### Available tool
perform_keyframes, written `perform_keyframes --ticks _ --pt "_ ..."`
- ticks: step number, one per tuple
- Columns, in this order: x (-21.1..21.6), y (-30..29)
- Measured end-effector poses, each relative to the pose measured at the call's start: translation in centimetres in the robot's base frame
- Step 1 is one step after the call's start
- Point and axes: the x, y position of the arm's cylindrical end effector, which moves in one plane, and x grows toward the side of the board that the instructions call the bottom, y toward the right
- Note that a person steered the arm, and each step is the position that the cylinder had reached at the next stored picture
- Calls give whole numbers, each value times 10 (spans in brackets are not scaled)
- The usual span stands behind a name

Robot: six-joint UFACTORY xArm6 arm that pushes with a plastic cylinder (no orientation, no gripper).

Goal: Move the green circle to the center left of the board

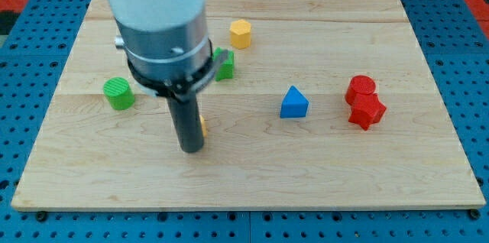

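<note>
We've got no claw on this rig, just the dark rod, so nothing opens, closes or grips here. Our tip (190,148) sits on the wooden board (252,174), left of the board's middle and a bit toward the view's bottom. The green circle (118,93) lies at the board's left side, about mid-height, up and to the view's left of our tip, apart from it, not touching. A second green block (225,65) sits right of the rod's grey housing, partly hidden by it, so we can't call its shape. A sliver of a yellow or orange block (203,126) peeks out at the rod's right edge, just above the tip; most of it is hidden and we can't tell whether it touches the rod. A yellow hexagon-like block (241,34) stands toward the view's top, near centre. The blue triangle (294,103) sits right of centre, well apart from our tip. Two red blocks are at the view's right, touching each other: a red cylinder (360,89) above and a red star-like block (367,111) below.
</note>
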Motion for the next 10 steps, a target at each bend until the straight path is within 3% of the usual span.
perform_keyframes --ticks 3,4,5,6,7,9,10 --pt "-85 23" --pt "-65 23" --pt "-19 3" --pt "-19 -66" --pt "-60 -122" --pt "-98 -136" --pt "-118 -197"
